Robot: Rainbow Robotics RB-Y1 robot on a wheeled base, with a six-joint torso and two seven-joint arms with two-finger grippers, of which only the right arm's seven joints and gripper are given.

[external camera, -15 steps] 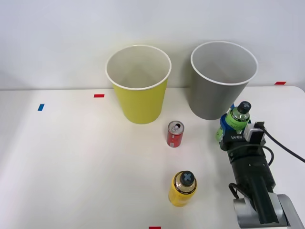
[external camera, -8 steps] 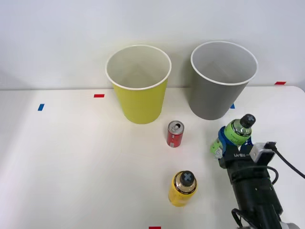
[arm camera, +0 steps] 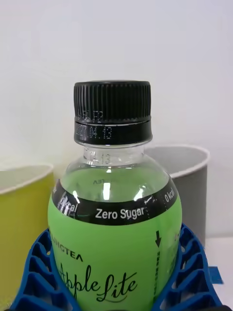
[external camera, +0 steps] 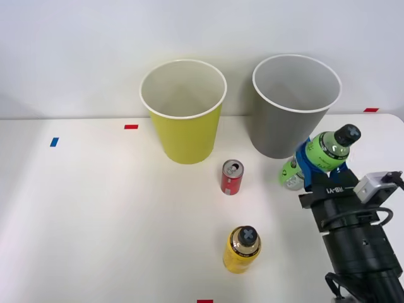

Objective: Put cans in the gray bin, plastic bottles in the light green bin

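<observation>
The bright green plastic bottle with a black screw cap is gripped firmly between the blue ribbed jaws of the right gripper, held tilted and clear of the white table, just in front of the large gray tapered bin with a white rim. In the wrist view, the bottle is seen clasped on both sides. The lime tapered bin is stood beside the gray one. The small red can is left upright between them, nearer the camera. A yellow bottle is placed closer still.
</observation>
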